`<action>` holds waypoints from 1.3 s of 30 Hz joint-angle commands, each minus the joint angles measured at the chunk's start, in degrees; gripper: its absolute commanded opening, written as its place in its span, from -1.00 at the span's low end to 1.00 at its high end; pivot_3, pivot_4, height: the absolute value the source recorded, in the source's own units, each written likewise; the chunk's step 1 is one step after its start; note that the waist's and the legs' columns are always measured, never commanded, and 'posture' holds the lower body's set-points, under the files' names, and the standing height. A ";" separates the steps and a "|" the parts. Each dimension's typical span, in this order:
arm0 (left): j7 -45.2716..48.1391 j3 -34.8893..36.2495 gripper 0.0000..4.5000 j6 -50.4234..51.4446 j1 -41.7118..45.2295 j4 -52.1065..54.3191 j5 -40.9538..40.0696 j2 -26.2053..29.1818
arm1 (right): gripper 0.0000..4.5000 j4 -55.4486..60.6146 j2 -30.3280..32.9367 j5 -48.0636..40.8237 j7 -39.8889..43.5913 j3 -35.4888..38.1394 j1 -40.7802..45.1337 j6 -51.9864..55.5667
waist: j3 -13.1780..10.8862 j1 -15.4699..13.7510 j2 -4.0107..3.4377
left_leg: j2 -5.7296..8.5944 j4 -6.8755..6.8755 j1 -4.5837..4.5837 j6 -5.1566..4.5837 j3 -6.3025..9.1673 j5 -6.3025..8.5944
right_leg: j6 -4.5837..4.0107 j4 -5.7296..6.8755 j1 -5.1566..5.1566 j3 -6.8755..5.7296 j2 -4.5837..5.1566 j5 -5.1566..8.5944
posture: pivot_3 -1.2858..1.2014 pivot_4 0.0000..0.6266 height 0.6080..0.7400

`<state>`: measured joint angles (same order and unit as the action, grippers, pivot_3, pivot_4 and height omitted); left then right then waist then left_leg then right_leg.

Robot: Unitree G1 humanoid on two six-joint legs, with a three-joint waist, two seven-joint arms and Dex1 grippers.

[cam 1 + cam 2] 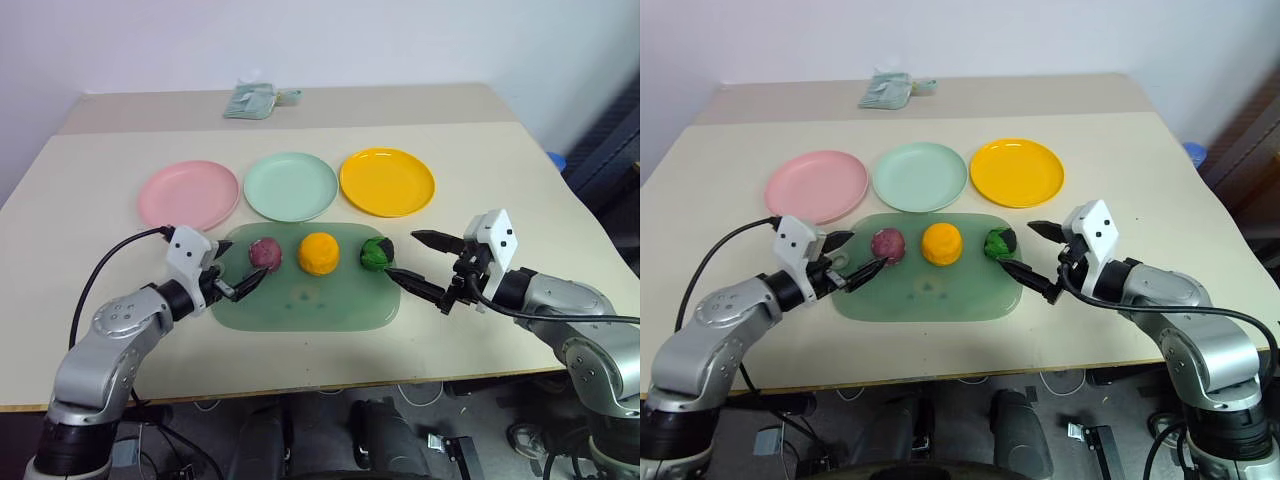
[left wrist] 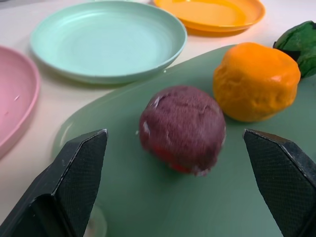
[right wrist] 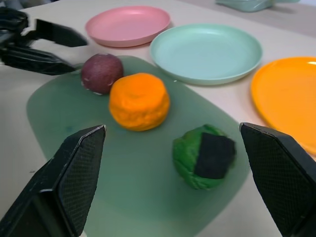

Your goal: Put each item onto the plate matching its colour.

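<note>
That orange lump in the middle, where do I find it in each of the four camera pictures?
Left eye view: orange lump at centre of the green mat, below the mint plate.
Right eye view: same spot, mid-mat.
Left wrist view: upper right, beside the purple lump.
Right wrist view: centre-left, between the purple and green lumps.
Shared landmark: the mint plate.
</note>
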<state>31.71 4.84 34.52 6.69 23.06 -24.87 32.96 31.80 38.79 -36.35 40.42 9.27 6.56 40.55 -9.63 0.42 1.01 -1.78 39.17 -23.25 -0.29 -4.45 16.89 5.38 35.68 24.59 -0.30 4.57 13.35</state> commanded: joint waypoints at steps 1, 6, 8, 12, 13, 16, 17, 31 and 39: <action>1.01 -1.89 1.00 -2.08 2.19 -1.47 1.76 -0.33 | 0.97 4.08 0.89 -2.05 1.83 0.41 -2.03 -0.80 | 0.00 0.03 0.00 | 0.00 0.00 0.00 0.00 0.00 0.00 | 0.00 0.00 0.00 0.00 0.00 0.00 | 0.03 -0.52 1.00; 2.73 -4.88 1.00 -3.36 4.97 -5.28 3.92 -0.36 | 0.97 7.15 0.88 -2.53 2.85 -0.38 -4.93 -1.62 | 0.00 0.16 0.00 | -0.01 0.00 0.01 0.00 0.01 0.00 | 0.01 0.01 -0.01 0.00 0.00 0.00 | 0.03 -0.52 1.00; 3.11 -5.51 1.00 -3.49 6.32 -6.39 4.35 -0.66 | 0.97 7.29 0.50 -2.15 2.52 -0.78 -5.46 -2.10 | 0.00 0.16 0.01 | -0.01 0.00 0.01 0.00 0.01 0.00 | 0.01 0.01 0.00 0.00 -0.01 0.00 | 0.03 -0.52 1.00; 3.36 -7.02 1.00 -3.08 9.20 -8.11 5.09 -1.79 | 0.97 7.65 0.05 -1.58 2.11 -1.53 -6.79 -3.29 | 0.00 0.01 0.01 | 0.00 0.01 0.00 0.00 0.01 0.00 | 0.02 0.02 -0.01 0.00 -0.01 -0.01 | 0.03 -0.52 1.00; 3.40 -7.42 1.00 -2.91 9.69 -8.34 5.41 -1.98 | 0.97 7.67 0.03 -1.46 2.01 -1.72 -7.03 -3.60 | 0.00 0.00 0.01 | 0.00 0.02 0.00 0.00 0.01 0.00 | 0.02 0.01 -0.01 0.00 -0.01 -0.01 | 0.03 -0.52 1.00; 3.38 -8.06 1.00 -2.54 10.56 -9.31 6.11 -2.47 | 0.97 7.42 -0.02 -1.01 1.84 -2.15 -7.40 -4.44 | 0.00 0.06 0.01 | 0.02 0.02 0.00 0.00 0.01 0.00 | 0.03 0.01 -0.01 0.00 -0.01 -0.01 | 0.03 -0.52 1.00; 3.43 -8.15 1.00 -2.39 10.67 -9.50 6.25 -2.52 | 0.97 7.35 -0.03 -0.85 1.80 -2.24 -7.48 -4.66 | 0.00 0.08 0.01 | 0.02 0.02 0.00 0.00 0.01 0.00 | 0.04 0.01 -0.01 0.00 -0.01 -0.02 | 0.03 -0.52 1.00; -0.45 -4.31 0.08 -3.51 9.83 -9.98 7.07 -4.62 | 1.00 5.73 -0.27 0.40 1.11 -3.44 -6.04 -6.65 | 0.00 0.11 0.01 | 0.01 0.03 0.01 0.00 0.03 0.00 | 0.16 0.05 -0.01 0.00 -0.02 -0.08 | 0.03 -0.52 1.00; -22.98 4.17 0.08 -7.93 19.84 -20.88 15.99 -11.00 | 1.00 4.65 -0.37 0.66 1.13 -4.05 -4.77 -7.19 | 0.01 -0.68 0.15 | 0.06 0.11 0.01 0.00 0.07 -0.02 | 0.26 0.12 -0.04 -0.01 -0.02 -0.14 | 0.03 -0.52 1.00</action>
<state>13.45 6.86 27.99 24.85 3.15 -11.25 22.17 35.84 38.83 -35.57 41.43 4.96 1.16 34.49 -9.63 -0.25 1.16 -1.72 39.29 -23.24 -0.29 -4.38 16.88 5.66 35.80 24.55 -0.31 4.55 13.19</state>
